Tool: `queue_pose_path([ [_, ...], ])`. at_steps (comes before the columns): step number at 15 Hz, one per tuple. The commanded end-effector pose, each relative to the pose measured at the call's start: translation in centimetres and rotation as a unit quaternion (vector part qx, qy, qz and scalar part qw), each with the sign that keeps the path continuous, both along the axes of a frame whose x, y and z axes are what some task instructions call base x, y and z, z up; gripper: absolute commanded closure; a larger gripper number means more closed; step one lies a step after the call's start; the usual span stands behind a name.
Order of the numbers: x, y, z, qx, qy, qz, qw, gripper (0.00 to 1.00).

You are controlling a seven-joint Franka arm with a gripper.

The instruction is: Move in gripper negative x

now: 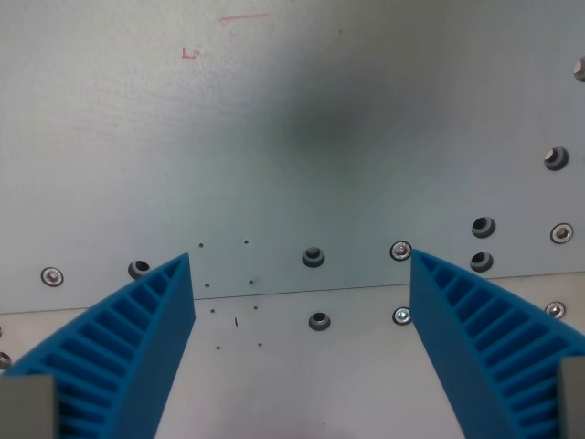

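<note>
Blue ribbed fingers [137, 352] of the gripper [302, 274] stand wide apart, gripping nothing, above the grey metal plate [274, 146]. Bolts [313, 256] dot its near seam; faint red marks [190, 53] lie farther off. Progress along negative x cannot be judged.

Grey metal panel [292, 137] fills the view, with a horizontal seam [302, 291] across the lower part. Bolts scattered: dark bolt [313, 256] just above the seam, another [319, 320] just below it. Bright screws at [400, 250] and [401, 316]. Cluster of fasteners near the wrist view's right edge. Red marker marks [190, 53] up top. Small holes [207, 285] near the seam.
</note>
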State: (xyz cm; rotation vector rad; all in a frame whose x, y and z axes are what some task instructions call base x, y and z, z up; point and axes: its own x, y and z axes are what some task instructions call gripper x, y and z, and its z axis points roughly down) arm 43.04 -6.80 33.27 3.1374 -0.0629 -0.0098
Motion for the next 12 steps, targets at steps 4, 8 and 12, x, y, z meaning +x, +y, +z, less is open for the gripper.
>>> queue_pose_path([
  [4, -2.0, 0.1, 0.2, 0.0, -0.003, 0.0, 1.0, 0.0],
  [8, -4.0, 0.2, 0.2, 0.0, -0.003, 0.0, 1.0, 0.0],
  [12, -6.0, 0.2, 0.2, 0.0, -0.003, 0.0, 1.0, 0.0],
])
